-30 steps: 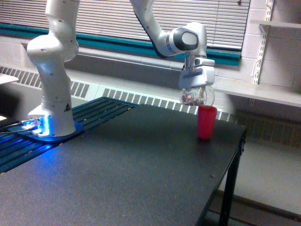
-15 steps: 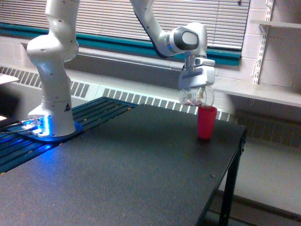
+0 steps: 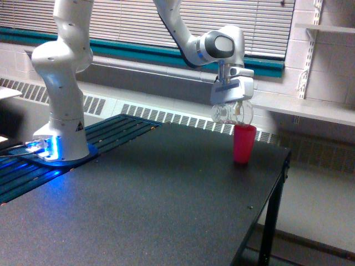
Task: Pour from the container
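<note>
Nearest the camera, well below and forward of the gripper, the dark table [image 3: 144, 210] lies bare. Farther back, just beneath the gripper and a little toward the exterior view's right, stands the pink cup [image 3: 243, 143], upright near the table's far edge. Directly above it the gripper [image 3: 231, 102] is closed on the clear container [image 3: 232, 113], clamping its rounded body from above; the container hangs tipped on its side, its lower edge just over the cup's rim (whether they touch is too fine to tell). Little or nothing is visible inside the container now, so the pour looks to be at or near its end. The next move probably calls for rolling the wrist back to bring the container upright, without shifting sideways into the cup. Behind the gripper run the radiator grille [image 3: 183, 117] and window blinds [image 3: 133, 22].
</note>
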`<state>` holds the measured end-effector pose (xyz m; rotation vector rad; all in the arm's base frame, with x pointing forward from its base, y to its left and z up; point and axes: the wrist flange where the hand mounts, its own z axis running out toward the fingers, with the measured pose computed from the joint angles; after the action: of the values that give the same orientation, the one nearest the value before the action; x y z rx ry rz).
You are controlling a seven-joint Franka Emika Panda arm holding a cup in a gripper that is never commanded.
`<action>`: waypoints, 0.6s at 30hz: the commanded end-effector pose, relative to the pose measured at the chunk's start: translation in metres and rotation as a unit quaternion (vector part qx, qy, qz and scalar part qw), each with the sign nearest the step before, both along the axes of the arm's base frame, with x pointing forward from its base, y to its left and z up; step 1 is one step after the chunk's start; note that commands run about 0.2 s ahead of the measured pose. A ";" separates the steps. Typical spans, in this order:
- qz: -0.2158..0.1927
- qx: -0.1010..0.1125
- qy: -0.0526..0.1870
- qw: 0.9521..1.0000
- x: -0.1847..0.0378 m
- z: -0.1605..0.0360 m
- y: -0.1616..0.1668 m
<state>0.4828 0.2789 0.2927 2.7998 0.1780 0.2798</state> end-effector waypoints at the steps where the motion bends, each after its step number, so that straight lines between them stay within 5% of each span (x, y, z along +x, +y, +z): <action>1: 0.006 -0.004 -0.006 1.000 0.002 0.008 -0.001; 18: 0.002 -0.010 -0.001 1.000 0.000 0.009 -0.006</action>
<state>0.4836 0.2749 0.2965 2.7936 0.1702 0.2815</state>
